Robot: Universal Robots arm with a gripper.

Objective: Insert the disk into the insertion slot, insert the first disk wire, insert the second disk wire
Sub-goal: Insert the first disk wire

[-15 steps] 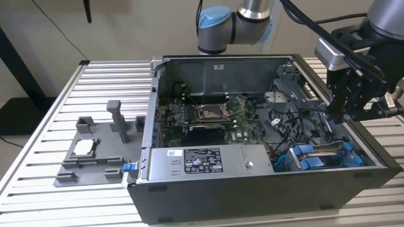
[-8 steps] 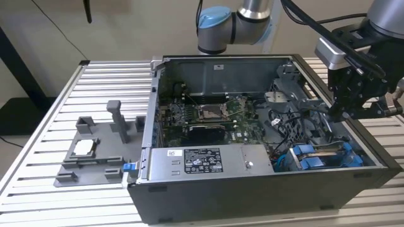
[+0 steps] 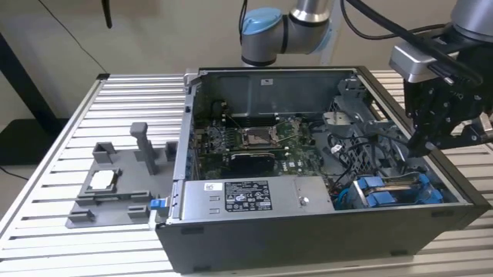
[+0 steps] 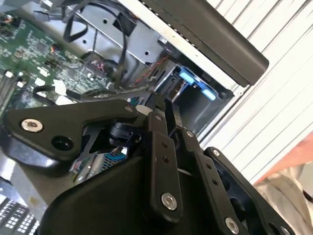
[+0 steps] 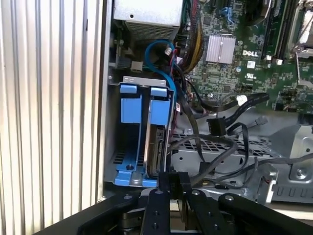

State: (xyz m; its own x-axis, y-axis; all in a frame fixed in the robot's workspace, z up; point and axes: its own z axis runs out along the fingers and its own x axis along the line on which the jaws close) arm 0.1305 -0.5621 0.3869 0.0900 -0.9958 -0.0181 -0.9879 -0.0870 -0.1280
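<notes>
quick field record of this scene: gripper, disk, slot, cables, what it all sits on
gripper: over the computer case, at the disk's exposed end
disk: standing on edge inside the insertion slot
second carrier: blue, beside the disk in the same cage
cables: black connector lying loose beside the slot
support: slatted metal table

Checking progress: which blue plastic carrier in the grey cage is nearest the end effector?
The carrier holding the silver-grey hard drive, nearer the green motherboard; the black end effector sits at its end. The other carrier looks empty.
</notes>
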